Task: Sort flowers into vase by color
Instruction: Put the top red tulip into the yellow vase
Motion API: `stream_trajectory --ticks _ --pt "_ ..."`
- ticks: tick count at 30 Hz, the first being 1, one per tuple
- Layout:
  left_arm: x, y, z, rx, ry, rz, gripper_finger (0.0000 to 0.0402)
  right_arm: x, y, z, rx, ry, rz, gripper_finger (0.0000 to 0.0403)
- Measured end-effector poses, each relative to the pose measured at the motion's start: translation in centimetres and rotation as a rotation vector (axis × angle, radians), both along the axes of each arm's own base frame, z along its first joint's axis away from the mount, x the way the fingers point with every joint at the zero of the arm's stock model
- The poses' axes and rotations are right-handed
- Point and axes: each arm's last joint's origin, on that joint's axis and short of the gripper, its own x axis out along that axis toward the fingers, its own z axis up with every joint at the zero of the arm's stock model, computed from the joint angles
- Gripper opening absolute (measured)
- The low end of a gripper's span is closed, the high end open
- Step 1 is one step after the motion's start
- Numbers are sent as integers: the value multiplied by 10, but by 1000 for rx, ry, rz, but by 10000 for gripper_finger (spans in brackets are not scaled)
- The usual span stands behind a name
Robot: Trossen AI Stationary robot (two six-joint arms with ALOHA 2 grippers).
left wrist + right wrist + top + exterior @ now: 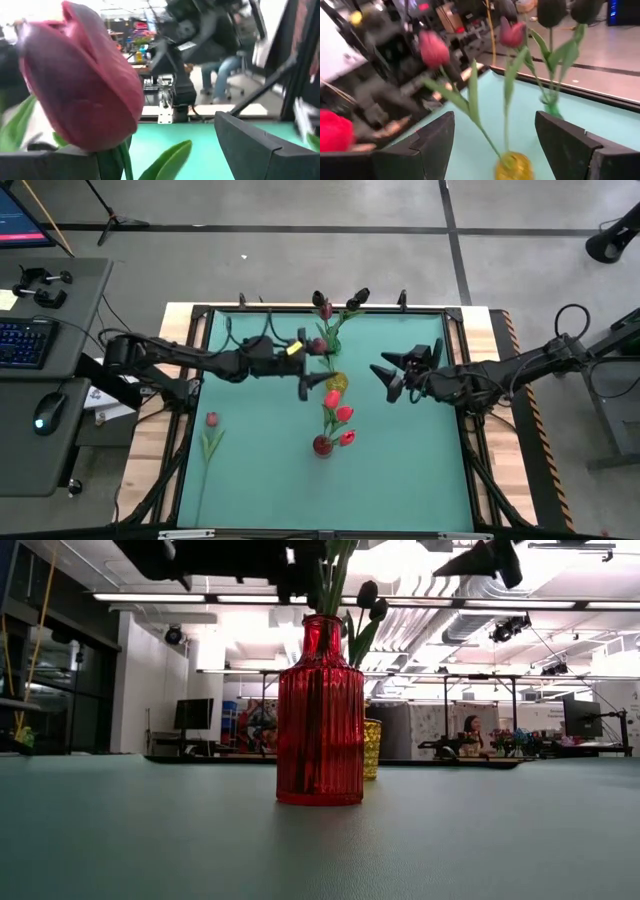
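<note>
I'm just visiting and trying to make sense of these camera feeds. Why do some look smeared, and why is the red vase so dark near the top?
Left wrist view: the maroon tulip sits so close it is soft and fills the left part of the frame. Right wrist view: stems and the yellow vase are streaked by blur. Low view: bright ceiling lights backlight the red vase, leaving the arms above in silhouette. High view: even light, sharp.

A ribbed red vase [320, 712] stands upright on the green worktop [150, 840], green stems [336, 570] rising from its neck. Two near-black tulip heads [372, 600] hang beside its neck. A yellow vase [372, 748] peeks out behind it. Far back, a person [470, 730] sits.
</note>
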Motion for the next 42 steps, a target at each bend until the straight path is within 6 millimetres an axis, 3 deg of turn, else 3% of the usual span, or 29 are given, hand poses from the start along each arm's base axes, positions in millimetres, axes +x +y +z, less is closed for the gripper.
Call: stream_trajectory --ticks 7,13,25,30,36,42 --pt "28 -1 -6 259 165 46 268 8 -13 14 70 -151 72 265" --pt "31 -1 6 418 211 183 268 10 -18 16 81 -169 97 265" --pt "33 12 19 532 229 298 268 10 -18 16 68 -160 115 265" --pt "35 9 25 470 181 214 268 12 -20 19 83 -203 145 265" --pt "36 4 23 427 174 123 268 18 -38 26 105 -302 159 265" --pt "36 9 22 406 189 136 268 31 -61 17 158 -291 207 265"
